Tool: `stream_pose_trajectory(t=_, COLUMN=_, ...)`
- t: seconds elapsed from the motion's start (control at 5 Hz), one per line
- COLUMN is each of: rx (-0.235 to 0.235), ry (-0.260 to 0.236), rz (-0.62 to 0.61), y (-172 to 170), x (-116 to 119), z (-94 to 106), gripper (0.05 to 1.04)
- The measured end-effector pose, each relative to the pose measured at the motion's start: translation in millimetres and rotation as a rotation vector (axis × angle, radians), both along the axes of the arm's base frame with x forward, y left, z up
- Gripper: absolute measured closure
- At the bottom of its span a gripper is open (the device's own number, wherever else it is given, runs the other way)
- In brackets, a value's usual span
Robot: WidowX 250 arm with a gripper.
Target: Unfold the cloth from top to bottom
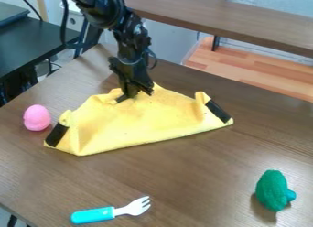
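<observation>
So the cloth [140, 123] is bright yellow and sits a bit left of the middle of the worktop [196, 175], toward the far side. It's doubled over into a wide, low shape, kinda rumpled, with a long, nearly straight near edge. Black patches on the left end [56, 135] and right end [218, 111], plus little curled-up bits beside both. The tool [136, 93] is down at the cloth's far edge, touching it. It's nearly closed, but can't tell if it's got hold of any fabric. Pink egg [37, 117] just left of the cloth, blue-handled fork [110, 213] near left, green lumpy toy [272, 190] near right.
</observation>
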State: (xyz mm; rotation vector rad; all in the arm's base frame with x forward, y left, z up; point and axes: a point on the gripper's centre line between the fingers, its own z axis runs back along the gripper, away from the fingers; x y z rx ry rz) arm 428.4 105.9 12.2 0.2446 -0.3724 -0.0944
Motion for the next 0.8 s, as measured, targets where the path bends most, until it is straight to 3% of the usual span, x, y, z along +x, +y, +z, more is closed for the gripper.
stream_pose_trajectory(t=0.2, rx=-0.029, ry=0.014, rz=-0.007, y=-4.4, x=-3.6, z=-2.8, gripper=1.022)
stream_pose_trajectory(t=0.8, rx=-0.143, ry=-0.063, rz=-0.131, y=-49.3, x=-45.3, z=55.6, gripper=1.034)
